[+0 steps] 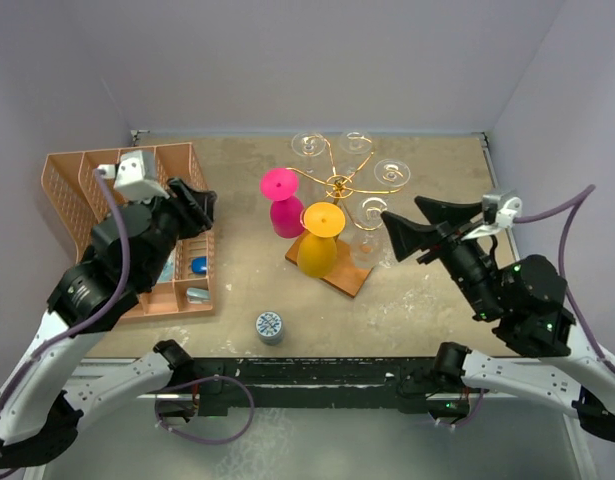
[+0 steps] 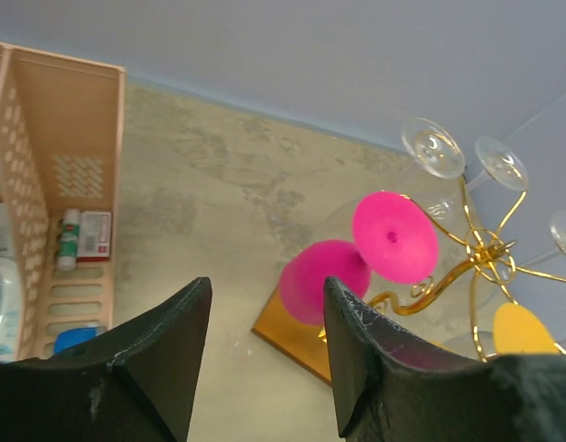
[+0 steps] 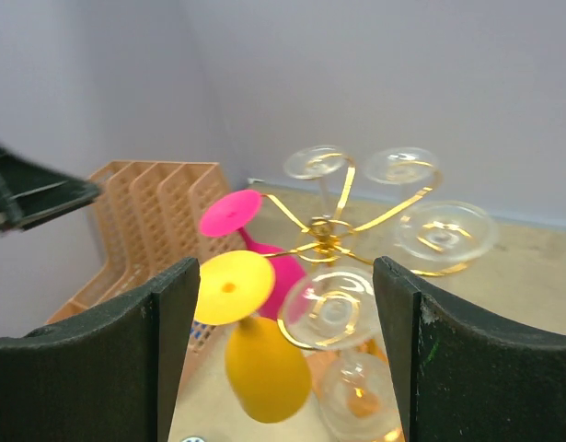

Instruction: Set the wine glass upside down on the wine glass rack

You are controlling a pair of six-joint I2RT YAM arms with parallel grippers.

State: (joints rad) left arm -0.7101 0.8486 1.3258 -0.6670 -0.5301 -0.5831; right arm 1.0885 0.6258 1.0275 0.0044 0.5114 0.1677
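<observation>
Six wine glasses (image 1: 323,220) hang inverted on the wine glass rack (image 1: 339,185), centre bench (image 1: 427,310).
Fingers of left gripper (image 1: 204,208) and right gripper (image 1: 390,233) stand apart, empty; a careless right-arm swing could knock the near clear glass (image 1: 373,212) off.

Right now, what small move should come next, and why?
Probably draw the right tool back from the wine glass rack: it and the left tool are open and empty, and the pink glass, yellow glass and clear glasses already hang upside down there.
</observation>
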